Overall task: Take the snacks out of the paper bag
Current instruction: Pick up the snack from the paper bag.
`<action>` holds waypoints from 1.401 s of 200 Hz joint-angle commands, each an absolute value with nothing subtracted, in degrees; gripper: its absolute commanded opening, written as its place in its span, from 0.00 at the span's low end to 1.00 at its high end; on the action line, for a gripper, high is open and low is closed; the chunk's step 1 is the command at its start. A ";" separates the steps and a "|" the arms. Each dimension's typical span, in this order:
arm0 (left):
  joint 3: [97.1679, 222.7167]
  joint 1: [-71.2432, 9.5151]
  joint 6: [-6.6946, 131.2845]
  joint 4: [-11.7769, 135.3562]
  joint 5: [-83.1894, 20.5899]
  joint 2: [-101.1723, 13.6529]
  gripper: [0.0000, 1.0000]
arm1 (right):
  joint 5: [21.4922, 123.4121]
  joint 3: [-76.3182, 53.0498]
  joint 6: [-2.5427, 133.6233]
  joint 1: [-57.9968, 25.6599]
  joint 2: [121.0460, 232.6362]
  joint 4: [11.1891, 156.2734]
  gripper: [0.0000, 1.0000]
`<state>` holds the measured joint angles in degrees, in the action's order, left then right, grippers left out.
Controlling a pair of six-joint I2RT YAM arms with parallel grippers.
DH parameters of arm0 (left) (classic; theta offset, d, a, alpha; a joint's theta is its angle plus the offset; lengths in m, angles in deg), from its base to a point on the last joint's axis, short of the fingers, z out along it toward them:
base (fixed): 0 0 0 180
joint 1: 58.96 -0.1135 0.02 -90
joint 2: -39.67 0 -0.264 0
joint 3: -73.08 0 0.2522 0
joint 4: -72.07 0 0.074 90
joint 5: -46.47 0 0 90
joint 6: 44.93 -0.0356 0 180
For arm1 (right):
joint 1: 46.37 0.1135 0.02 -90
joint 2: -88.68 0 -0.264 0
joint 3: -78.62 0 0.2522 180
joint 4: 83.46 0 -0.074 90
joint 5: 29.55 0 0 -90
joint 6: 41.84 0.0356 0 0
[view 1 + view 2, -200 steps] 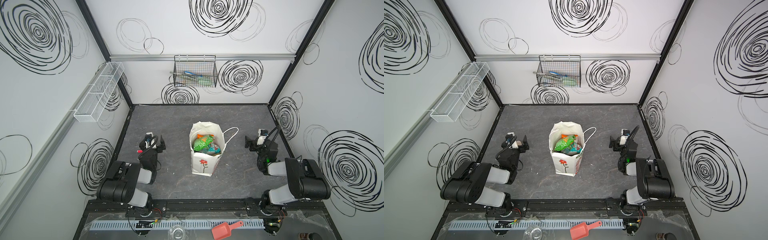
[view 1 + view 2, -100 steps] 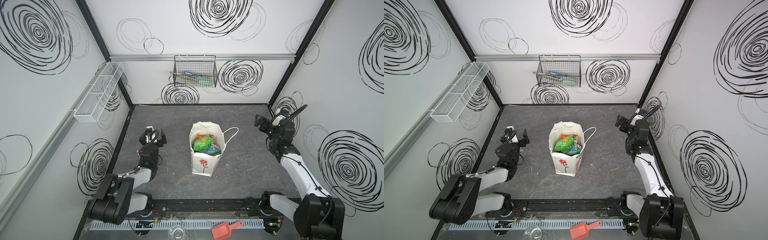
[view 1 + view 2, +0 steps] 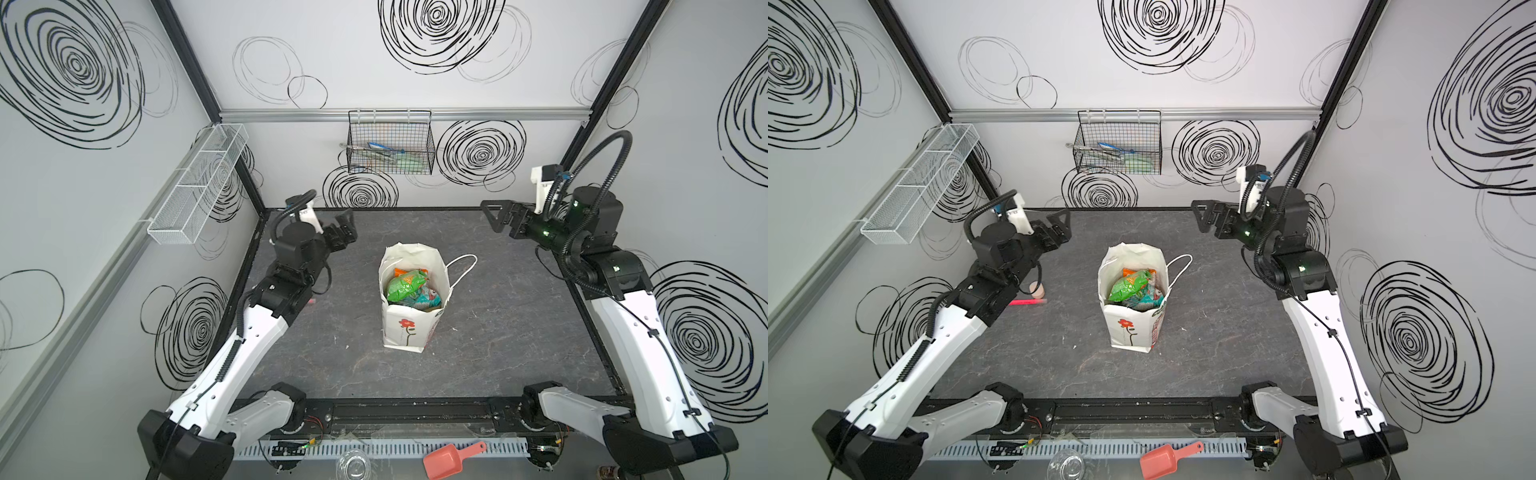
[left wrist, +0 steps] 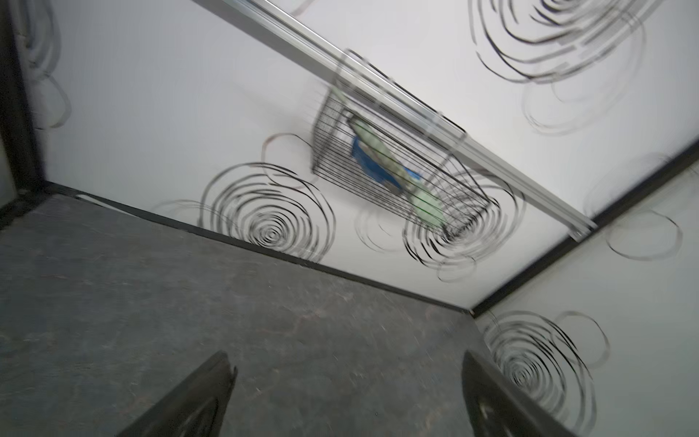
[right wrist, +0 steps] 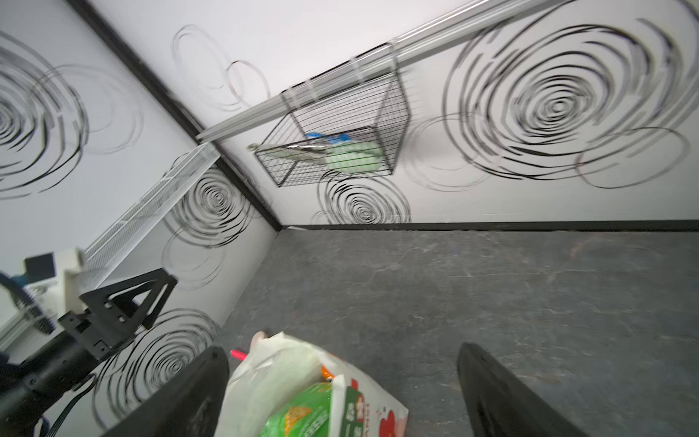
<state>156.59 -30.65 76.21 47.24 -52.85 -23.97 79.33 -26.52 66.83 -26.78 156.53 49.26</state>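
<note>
The white paper bag (image 3: pixel 405 332) (image 3: pixel 1128 332) with a red flower print stands upright and open in the middle of the grey floor. The snacks lie inside it, a green packet (image 3: pixel 404 286) (image 3: pixel 1126 287) on top with orange and teal ones beside it. My left gripper (image 3: pixel 347 230) (image 3: pixel 1061 228) hangs open in the air left of the bag and a little behind it. My right gripper (image 3: pixel 494 218) (image 3: pixel 1202 218) is open, high at the back right. The right wrist view shows the bag (image 5: pixel 291 363) and a green packet (image 5: pixel 302 416) between its open fingers (image 5: pixel 208 378). The left wrist view shows only bare floor between open fingers (image 4: pixel 212 382).
A black wire basket (image 3: pixel 390 147) hangs on the back wall and a white mesh shelf (image 3: pixel 195 187) on the left wall. A small pinkish cup (image 3: pixel 1036 290) and a red stick (image 3: pixel 1025 302) lie under the left arm. A pink scoop (image 3: pixel 451 457) lies beyond the front rail.
Both arms have unfolded from a low tucked pose and lifted their grippers up and toward the back. The bag has not moved.
</note>
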 commanded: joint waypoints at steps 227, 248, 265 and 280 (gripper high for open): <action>157.50 -28.05 70.75 32.84 -32.12 -26.56 0.26 | 66.06 -38.85 60.65 -0.15 172.45 31.58 0.93; 156.45 -29.93 71.20 33.43 -28.92 -26.26 0.19 | 64.83 -37.93 60.62 0.89 174.51 30.56 0.92; 156.19 -30.16 70.96 32.98 -28.27 -26.52 0.10 | 63.06 -36.07 61.02 1.18 175.46 30.25 0.94; 155.97 -30.22 71.00 32.65 -28.26 -26.60 0.00 | 61.12 -33.60 61.57 1.18 175.97 30.56 0.95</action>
<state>156.46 -29.86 69.89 29.73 -31.74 -26.66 65.34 -36.35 61.06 0.89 175.53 33.15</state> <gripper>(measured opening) 0.070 0.946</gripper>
